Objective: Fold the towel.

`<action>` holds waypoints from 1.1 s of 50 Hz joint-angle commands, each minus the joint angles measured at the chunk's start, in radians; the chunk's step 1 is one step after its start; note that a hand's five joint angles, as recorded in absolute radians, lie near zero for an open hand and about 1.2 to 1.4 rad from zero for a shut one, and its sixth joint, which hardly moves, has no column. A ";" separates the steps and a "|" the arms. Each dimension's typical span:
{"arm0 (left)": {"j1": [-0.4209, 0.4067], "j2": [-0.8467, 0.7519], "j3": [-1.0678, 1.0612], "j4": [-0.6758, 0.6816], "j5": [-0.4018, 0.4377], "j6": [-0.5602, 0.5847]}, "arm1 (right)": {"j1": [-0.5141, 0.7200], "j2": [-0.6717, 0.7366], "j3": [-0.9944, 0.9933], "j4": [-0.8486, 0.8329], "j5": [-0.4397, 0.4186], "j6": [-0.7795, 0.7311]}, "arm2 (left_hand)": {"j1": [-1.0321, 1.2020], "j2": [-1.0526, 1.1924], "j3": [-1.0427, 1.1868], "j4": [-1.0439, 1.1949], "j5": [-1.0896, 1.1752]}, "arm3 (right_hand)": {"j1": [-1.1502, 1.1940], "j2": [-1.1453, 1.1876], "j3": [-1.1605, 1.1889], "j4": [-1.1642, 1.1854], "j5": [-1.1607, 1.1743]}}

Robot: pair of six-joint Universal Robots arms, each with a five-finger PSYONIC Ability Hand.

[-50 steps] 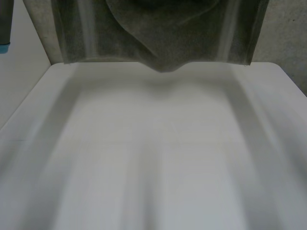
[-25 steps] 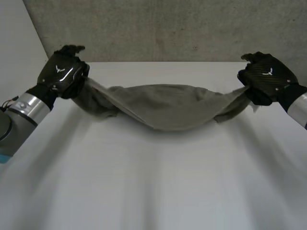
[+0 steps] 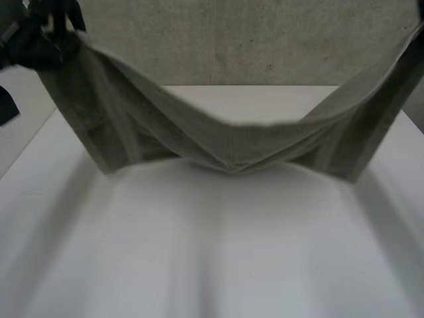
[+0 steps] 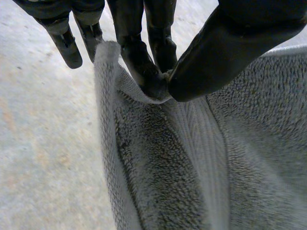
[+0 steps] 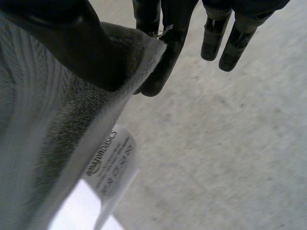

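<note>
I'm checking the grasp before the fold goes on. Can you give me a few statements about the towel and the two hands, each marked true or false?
1. The left hand pinches the towel between thumb and fingers. True.
2. The towel lies spread out flat. False: it hangs between the two hands over the table, sagging in the middle.
3. A white label hangs from the towel near the right hand. True.
4. The right hand is open and off the towel. False: its thumb and a finger pinch the towel at a corner.
</note>
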 commanded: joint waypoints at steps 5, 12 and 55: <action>0.022 -0.153 0.232 -0.006 -0.090 -0.029 | 0.138 0.254 -0.268 -0.080 0.110 -0.032 | 0.076 0.042 -0.049 -0.055 0.029 | 0.091 0.054 -0.005 -0.053 0.064; -0.068 -0.468 0.424 0.235 -0.116 0.001 | 0.219 0.472 -0.385 -0.213 0.130 -0.169 | 0.076 0.042 -0.049 -0.055 0.029 | 0.091 0.054 -0.005 -0.053 0.064; -0.104 -0.683 0.153 0.682 0.105 0.130 | 0.145 0.609 -0.049 -0.508 -0.238 -0.141 | 0.076 0.042 -0.049 -0.055 0.029 | 0.091 0.054 -0.005 -0.053 0.064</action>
